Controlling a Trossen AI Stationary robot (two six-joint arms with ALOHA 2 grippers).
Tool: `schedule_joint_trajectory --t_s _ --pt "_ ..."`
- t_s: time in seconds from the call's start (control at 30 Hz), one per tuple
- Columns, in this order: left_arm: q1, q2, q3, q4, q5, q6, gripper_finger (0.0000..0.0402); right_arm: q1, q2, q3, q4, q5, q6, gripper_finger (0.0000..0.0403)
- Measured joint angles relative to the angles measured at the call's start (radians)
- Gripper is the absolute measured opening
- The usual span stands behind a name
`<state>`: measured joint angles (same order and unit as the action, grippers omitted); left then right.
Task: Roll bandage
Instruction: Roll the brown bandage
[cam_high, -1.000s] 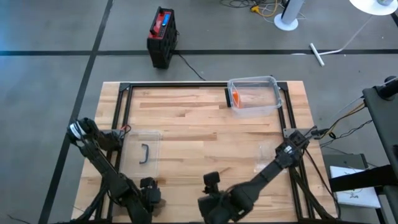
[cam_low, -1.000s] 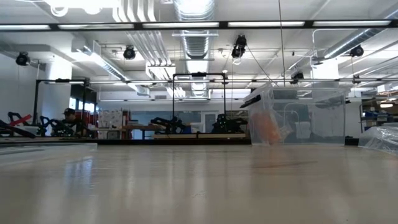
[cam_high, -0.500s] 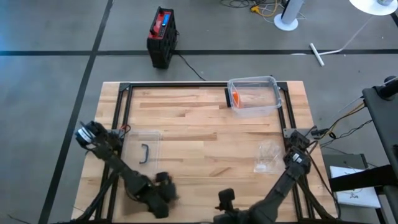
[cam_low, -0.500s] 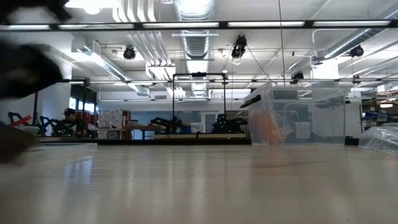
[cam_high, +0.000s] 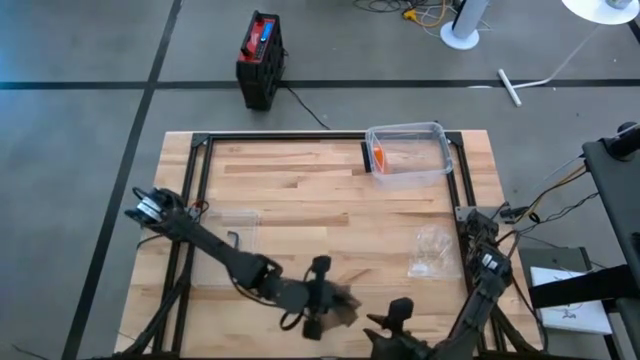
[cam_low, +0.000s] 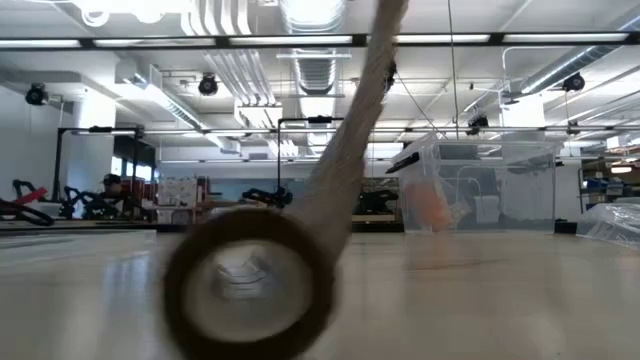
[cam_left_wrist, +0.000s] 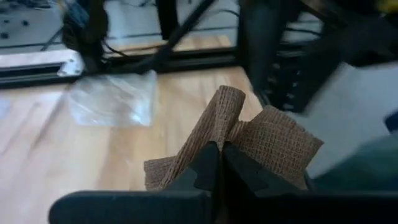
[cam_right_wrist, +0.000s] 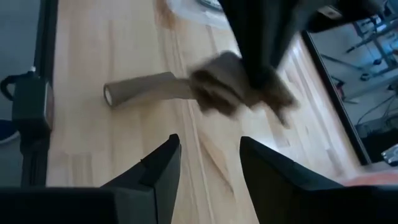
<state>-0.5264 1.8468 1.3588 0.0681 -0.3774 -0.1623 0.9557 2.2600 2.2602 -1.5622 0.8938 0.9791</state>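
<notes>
Near the table's front edge, the left gripper (cam_left_wrist: 217, 163) pinches the bandage (cam_left_wrist: 249, 140) end; the right gripper (cam_right_wrist: 208, 158), open, should steady the cardboard roll (cam_right_wrist: 140, 89).

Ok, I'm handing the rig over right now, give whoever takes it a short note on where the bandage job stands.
Left gripper: shut on the loose end of the bandage, near the table's front edge.
Right gripper: open, empty, hovering close by above the table.
Bandage roll lies on the wood, a strip running from it up to the left gripper.
Done: end picked up.
Left: rolling it up.
</notes>
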Motion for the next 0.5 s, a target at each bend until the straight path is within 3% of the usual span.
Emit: schedule_joint_trajectory --t_s 0.33,0.5 --pt "0.015 0.090 0.022 -0.001 0.001 -0.047 0.0005 -0.043 -0.074 0.004 -0.008 -0.013 0.032 0.0137" --pt "0.010 0.088 0.021 -0.010 0.002 -0.038 0.0001 -0.115 -0.076 0.002 -0.007 -0.152 -0.032 0.0119"
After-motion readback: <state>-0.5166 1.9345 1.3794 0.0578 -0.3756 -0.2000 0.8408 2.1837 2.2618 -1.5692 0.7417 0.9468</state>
